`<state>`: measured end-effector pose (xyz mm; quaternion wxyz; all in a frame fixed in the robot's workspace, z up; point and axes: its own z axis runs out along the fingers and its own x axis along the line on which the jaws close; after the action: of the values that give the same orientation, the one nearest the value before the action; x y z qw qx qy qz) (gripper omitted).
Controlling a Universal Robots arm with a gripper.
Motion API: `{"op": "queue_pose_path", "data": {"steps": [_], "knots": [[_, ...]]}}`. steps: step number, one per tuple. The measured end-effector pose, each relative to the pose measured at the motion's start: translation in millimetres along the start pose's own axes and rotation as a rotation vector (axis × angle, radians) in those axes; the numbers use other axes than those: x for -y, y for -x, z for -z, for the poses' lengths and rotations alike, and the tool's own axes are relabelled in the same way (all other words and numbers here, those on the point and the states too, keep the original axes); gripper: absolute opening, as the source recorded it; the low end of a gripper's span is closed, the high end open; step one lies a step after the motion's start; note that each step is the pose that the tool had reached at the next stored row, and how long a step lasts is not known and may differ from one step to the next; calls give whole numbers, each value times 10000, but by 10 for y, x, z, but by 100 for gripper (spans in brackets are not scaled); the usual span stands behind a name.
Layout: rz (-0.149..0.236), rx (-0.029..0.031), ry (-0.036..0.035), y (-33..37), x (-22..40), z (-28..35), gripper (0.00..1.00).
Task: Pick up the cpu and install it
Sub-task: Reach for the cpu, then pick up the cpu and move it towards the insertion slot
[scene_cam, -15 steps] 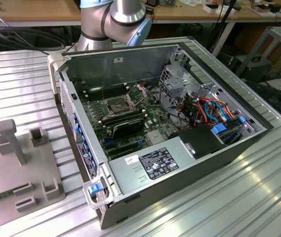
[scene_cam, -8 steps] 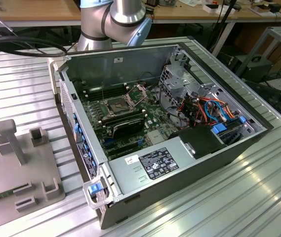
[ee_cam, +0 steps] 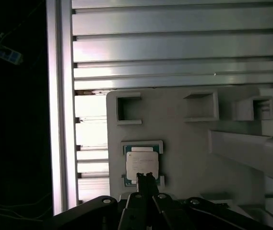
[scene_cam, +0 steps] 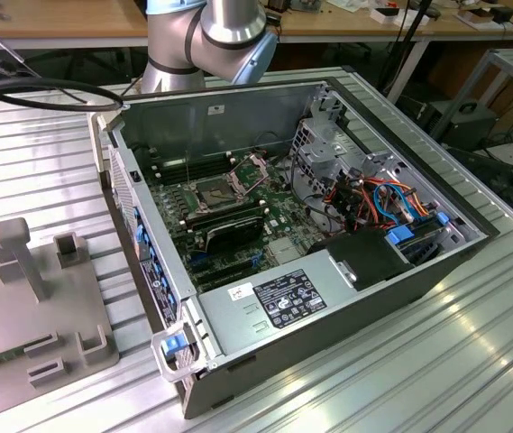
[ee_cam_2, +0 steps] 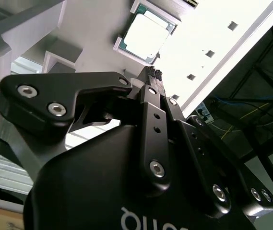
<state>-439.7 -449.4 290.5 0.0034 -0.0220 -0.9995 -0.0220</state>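
The cpu [ee_cam: 141, 163] is a small square chip with a pale metal face, lying flat in a framed pocket of a grey holder plate [ee_cam: 184, 143]. In the second wrist view the cpu [ee_cam_2: 146, 36] sits in that same pocket of the plate [ee_cam_2: 93, 52]. My gripper [ee_cam: 146, 176] hangs over the chip's near edge, its two thin black fingers pressed together with nothing between them; the tips [ee_cam_2: 153, 72] are well above the chip. In the exterior view the dark cpu socket [scene_cam: 215, 191] on the motherboard lies open, its metal frame [scene_cam: 247, 167] hinged up.
An open computer case [scene_cam: 391, 298] lies on the ribbed aluminium table [scene_cam: 472, 361], with memory sticks [scene_cam: 224, 219], cables and a power supply [scene_cam: 279, 298] inside. The grey holder plate [scene_cam: 22, 289] with upright posts stands at the exterior view's left. The arm's base [scene_cam: 202, 36] rises behind the case.
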Motion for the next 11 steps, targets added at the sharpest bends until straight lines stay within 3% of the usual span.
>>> {"op": "queue_pose_path", "data": {"steps": [11], "knots": [[-1,-2,-1,0,0,-3,11]]}}
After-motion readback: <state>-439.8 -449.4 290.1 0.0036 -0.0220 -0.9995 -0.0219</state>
